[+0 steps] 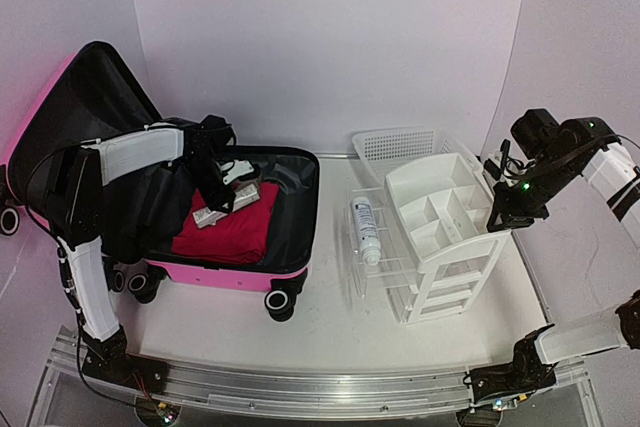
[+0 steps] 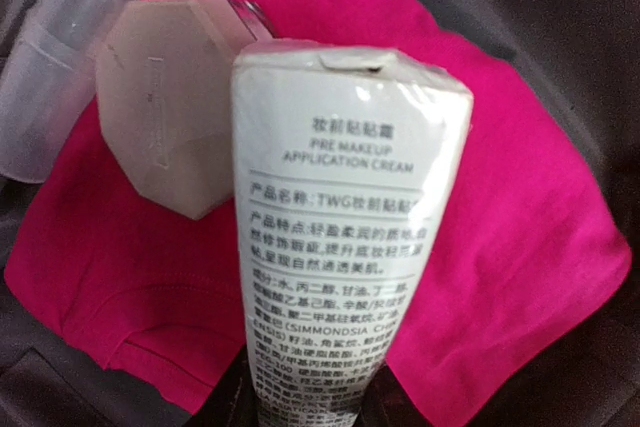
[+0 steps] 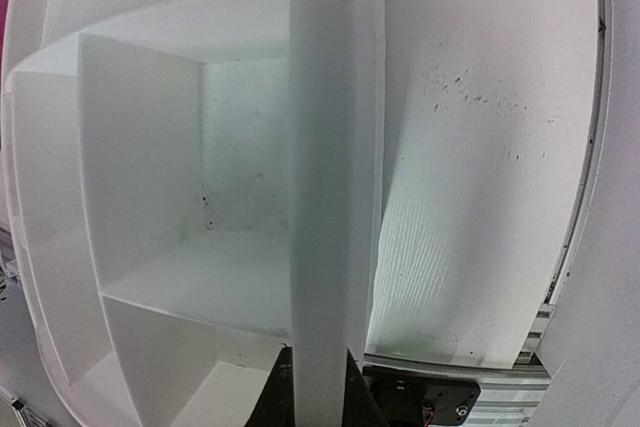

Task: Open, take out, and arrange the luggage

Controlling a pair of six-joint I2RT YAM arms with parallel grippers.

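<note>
The hot-pink luggage (image 1: 232,275) lies open at the left of the table, its black-lined lid (image 1: 95,97) standing up. Inside it are a magenta cloth (image 1: 228,234) (image 2: 520,247), a hexagonal frosted jar (image 2: 170,117) and a clear plastic container (image 2: 45,77). My left gripper (image 1: 222,179) (image 2: 335,387) reaches into the case, closing on a white cream tube (image 2: 340,227) that runs up between its dark fingers. My right gripper (image 1: 497,215) (image 3: 320,382) is shut on the right wall (image 3: 330,147) of the white drawer organizer (image 1: 420,173).
A white bottle (image 1: 365,230) lies on a clear rack just left of the organizer. A white mesh basket (image 1: 400,143) stands behind them against the back wall. The luggage's black wheels (image 1: 282,301) face the near edge.
</note>
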